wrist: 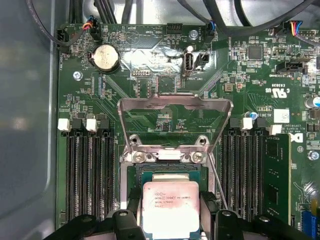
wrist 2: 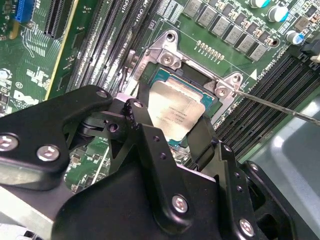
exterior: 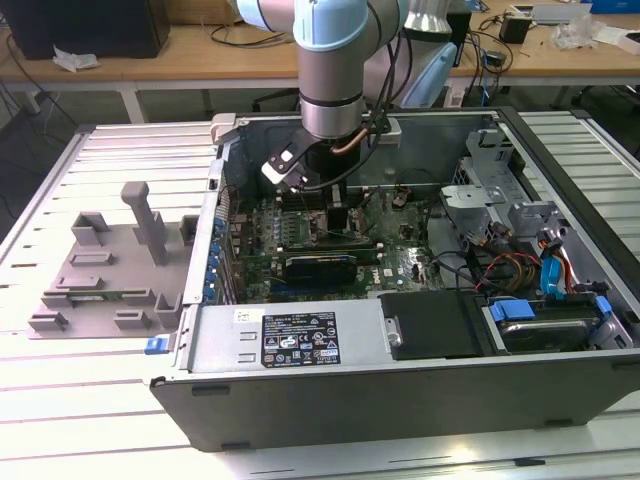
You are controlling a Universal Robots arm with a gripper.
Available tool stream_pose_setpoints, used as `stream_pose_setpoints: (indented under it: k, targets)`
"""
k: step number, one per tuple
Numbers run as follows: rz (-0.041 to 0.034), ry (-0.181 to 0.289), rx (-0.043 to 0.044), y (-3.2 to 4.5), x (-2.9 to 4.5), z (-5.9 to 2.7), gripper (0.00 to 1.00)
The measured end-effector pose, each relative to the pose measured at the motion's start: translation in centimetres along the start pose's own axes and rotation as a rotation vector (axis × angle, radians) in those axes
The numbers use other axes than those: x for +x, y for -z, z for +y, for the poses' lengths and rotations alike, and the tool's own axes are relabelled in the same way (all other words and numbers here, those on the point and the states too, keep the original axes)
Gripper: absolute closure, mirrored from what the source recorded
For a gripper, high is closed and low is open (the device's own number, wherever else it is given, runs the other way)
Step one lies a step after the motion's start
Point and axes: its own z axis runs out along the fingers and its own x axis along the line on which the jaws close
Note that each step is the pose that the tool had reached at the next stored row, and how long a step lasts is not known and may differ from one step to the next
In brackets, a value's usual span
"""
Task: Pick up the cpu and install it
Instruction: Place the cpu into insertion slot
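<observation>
Shiny metal cpu point(wrist: 170, 207) (matt black gripper point(wrist 2: 175, 130))

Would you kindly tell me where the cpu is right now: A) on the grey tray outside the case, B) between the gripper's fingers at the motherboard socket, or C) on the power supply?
B: in both wrist views the gripper clasps the cpu at the socket, whose load plate stands flipped open.
</observation>
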Motion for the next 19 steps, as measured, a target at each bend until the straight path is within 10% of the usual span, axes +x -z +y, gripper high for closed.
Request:
stream_pose_setpoints:
  k: [19]
  targets:
    - [-0.0006,-0.008,0.0004,-0.19,0.06,0.17,0.46]
